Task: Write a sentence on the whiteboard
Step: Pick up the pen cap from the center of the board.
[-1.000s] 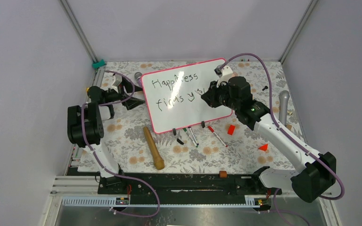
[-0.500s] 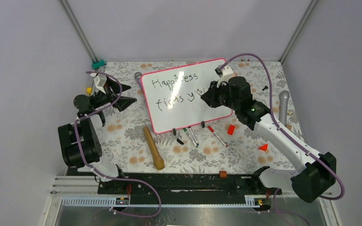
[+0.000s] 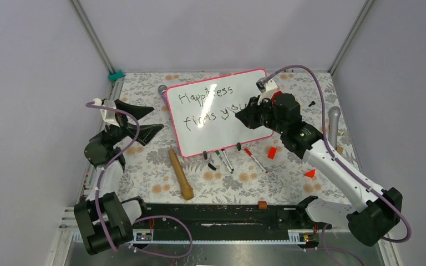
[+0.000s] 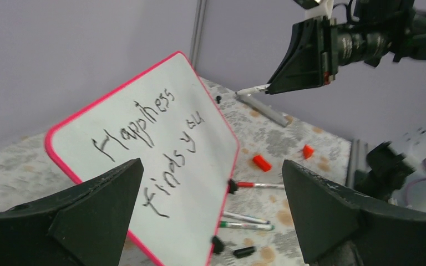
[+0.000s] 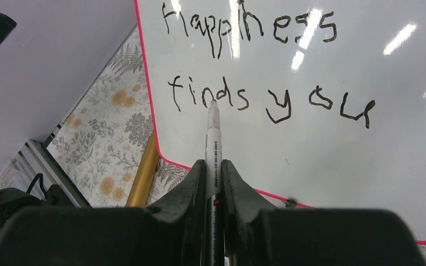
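Note:
The whiteboard (image 3: 216, 138), white with a pink frame, lies tilted on the flowered table. The sentence (image 3: 208, 105) on it reads "Happiness finds you" in two black lines (image 5: 266, 100). My right gripper (image 3: 243, 115) hovers over the board's right part, shut on a black marker (image 5: 213, 144). The marker tip points at "finds". In the left wrist view the marker tip (image 4: 252, 90) hangs in the air above the whiteboard (image 4: 199, 183). My left gripper (image 3: 147, 119) stands wide open left of the board, with nothing between its fingers (image 4: 89, 216).
A wooden rod (image 3: 181, 173) lies in front of the board. Loose markers (image 3: 255, 159) and a black cap (image 3: 212, 165) rest by the board's near edge. Red blocks (image 3: 272, 152) sit to the right, as does a grey cylinder (image 3: 333, 124).
The left gripper opened fully and drew back left, away from the board's edge. The right gripper barely moved.

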Robot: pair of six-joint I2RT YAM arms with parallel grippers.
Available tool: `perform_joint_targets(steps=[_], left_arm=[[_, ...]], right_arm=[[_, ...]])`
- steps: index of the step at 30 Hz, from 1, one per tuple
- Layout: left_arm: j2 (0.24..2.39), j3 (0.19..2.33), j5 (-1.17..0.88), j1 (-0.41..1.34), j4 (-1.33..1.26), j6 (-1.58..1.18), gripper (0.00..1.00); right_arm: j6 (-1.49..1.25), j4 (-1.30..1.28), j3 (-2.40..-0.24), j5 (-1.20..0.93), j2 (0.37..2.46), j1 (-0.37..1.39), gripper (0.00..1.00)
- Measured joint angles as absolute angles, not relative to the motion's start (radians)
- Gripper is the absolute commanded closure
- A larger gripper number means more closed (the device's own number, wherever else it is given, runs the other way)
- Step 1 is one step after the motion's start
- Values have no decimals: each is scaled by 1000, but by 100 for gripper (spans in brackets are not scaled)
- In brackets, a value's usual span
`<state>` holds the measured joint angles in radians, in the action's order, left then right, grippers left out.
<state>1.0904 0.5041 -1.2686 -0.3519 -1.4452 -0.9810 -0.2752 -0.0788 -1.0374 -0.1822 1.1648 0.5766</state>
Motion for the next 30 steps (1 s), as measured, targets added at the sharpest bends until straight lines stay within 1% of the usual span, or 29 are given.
perform_joint_targets(steps=[5, 7, 11, 13, 14, 18, 20, 21, 23, 24, 26, 27, 29, 30], left_arm=[[1072, 423, -1213, -349, -1438, -1246, 1], [1119, 367, -1190, -349, -1430, -1368, 1], [1293, 211, -1166, -342, -1404, -1539, 1], [1288, 135, -1155, -341, -1362, -1586, 1], [1240, 114, -1148, -340, -1340, -1601, 1], [899, 113, -1093, -342, -1280, -1625, 1], [732, 117, -1040, -343, -1202, -1654, 7], [677, 112, -1005, -344, -1161, -1682, 8], [637, 84, -956, -343, -1106, -1710, 11], [637, 84, -948, -335, -1056, -1695, 13], [640, 135, -923, -288, -830, -1600, 13], [635, 199, -881, -240, -640, -1522, 15], [612, 353, -718, -109, -267, -1372, 22], [593, 414, -642, -42, -143, -1327, 26]], right_arm=[[-279, -84, -1000, -185, 1095, 582, 100], [-281, -94, -960, -181, 1027, 583, 100], [-277, -151, -935, -172, 917, 583, 100], [-270, -175, -935, -167, 877, 583, 100], [-268, -188, -935, -167, 863, 583, 100], [-266, -229, -907, -166, 810, 583, 100], [-270, -234, -865, -167, 767, 583, 100], [-274, -236, -842, -167, 742, 583, 100], [-283, -243, -799, -167, 687, 583, 100], [-286, -255, -790, -167, 669, 583, 100], [-286, -268, -788, -167, 651, 583, 100], [-286, -273, -789, -167, 650, 583, 100], [-286, -293, -797, -167, 656, 583, 100], [-286, -306, -800, -167, 664, 583, 100]])
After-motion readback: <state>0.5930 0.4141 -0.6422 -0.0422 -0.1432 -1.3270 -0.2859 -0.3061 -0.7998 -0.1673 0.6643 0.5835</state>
